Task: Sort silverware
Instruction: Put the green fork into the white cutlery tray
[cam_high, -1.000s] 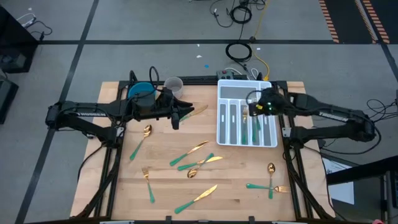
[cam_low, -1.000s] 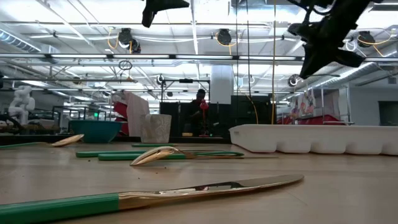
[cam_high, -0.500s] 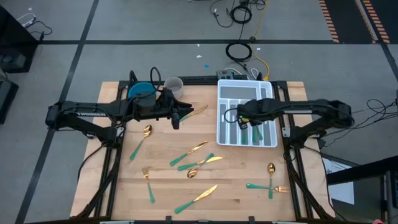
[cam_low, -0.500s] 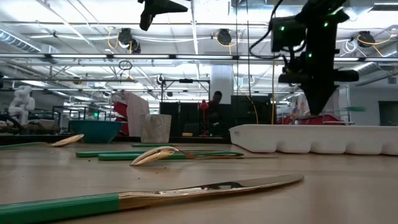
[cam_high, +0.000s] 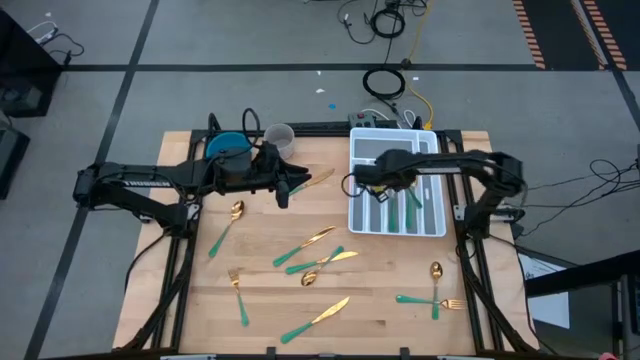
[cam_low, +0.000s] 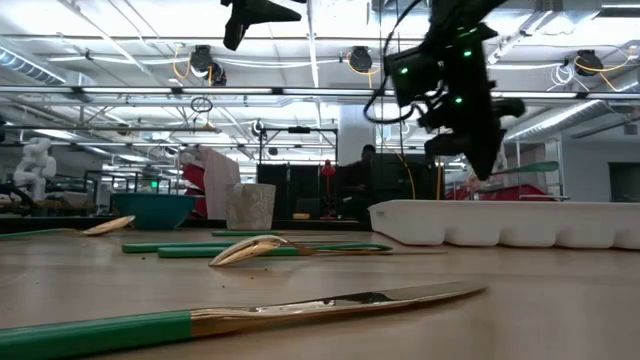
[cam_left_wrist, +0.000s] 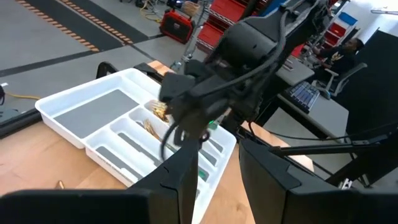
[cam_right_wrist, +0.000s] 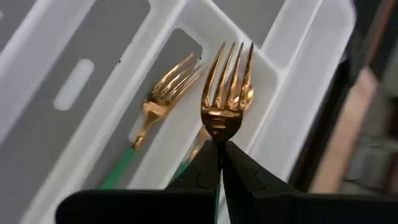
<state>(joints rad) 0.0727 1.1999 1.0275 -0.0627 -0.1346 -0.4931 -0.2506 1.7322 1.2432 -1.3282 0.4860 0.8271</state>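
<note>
We are holding a gold-headed fork with a slim teal-green handle (cam_right_wrist: 227, 93) in our right claw (cam_right_wrist: 219, 163), whose fingers are pinched tight on the fork's neck. The fork is hanging over the white plastic divided tray (cam_high: 358, 222), near a compartment where another gold fork (cam_right_wrist: 163, 96) is already lying. In the high view our right claw (cam_high: 383, 187) is reaching over the tray's left side. Our left claw (cam_left_wrist: 219, 168) is waiting above the far left part of the wooden desk (cam_high: 390, 320), near the round blue bowl (cam_high: 228, 145), its fingers parted and gripping nothing. More gold-and-teal silverware (cam_high: 316, 258) is lying scattered on the desk, well apart from the tray.
</note>
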